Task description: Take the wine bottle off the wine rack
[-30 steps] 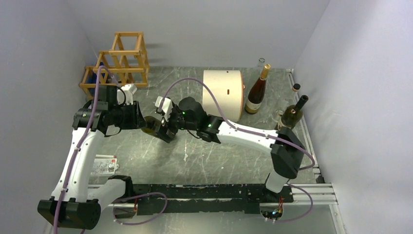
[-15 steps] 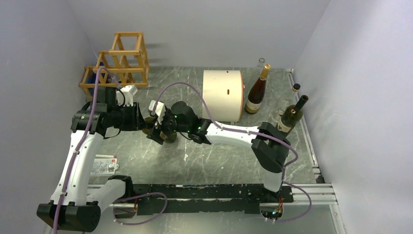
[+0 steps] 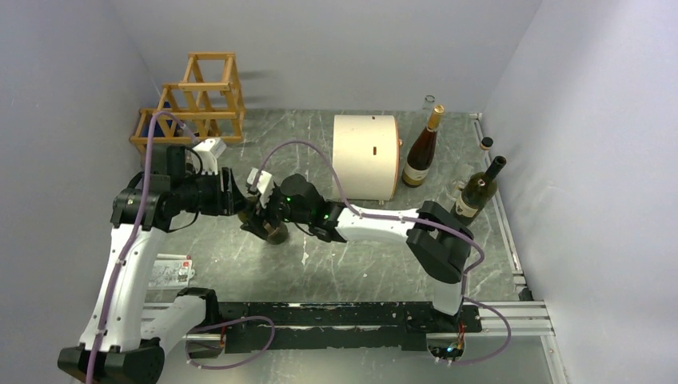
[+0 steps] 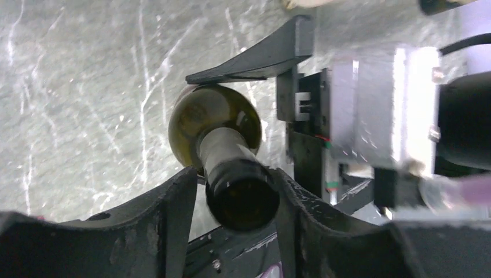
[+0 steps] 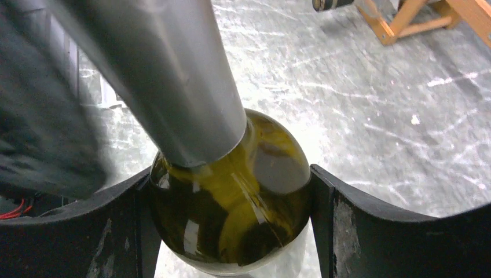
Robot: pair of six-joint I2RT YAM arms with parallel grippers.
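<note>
My left fingers (image 4: 168, 214) are opening around the bottle's neck and my right fingers (image 5: 359, 226) are gripping its body, probably steadying a handover. It's sitting over the tabletop (image 3: 360, 256), well apart from the rack (image 3: 200, 100).

Honey-brown wooden lattice wine rack (image 3: 196, 100) in far-left corner. Olive-green glass wine bottle (image 3: 274, 233) well before rack, left of table centre, between grippers: neck in opening left gripper (image 4: 234, 202), body in right gripper (image 5: 231, 214). Cream cylindrical drum (image 3: 366, 156) behind and right of bottle. Brown upright bottle (image 3: 421, 152) just right of drum. Dark upright bottle (image 3: 480, 188) at right edge.
</note>
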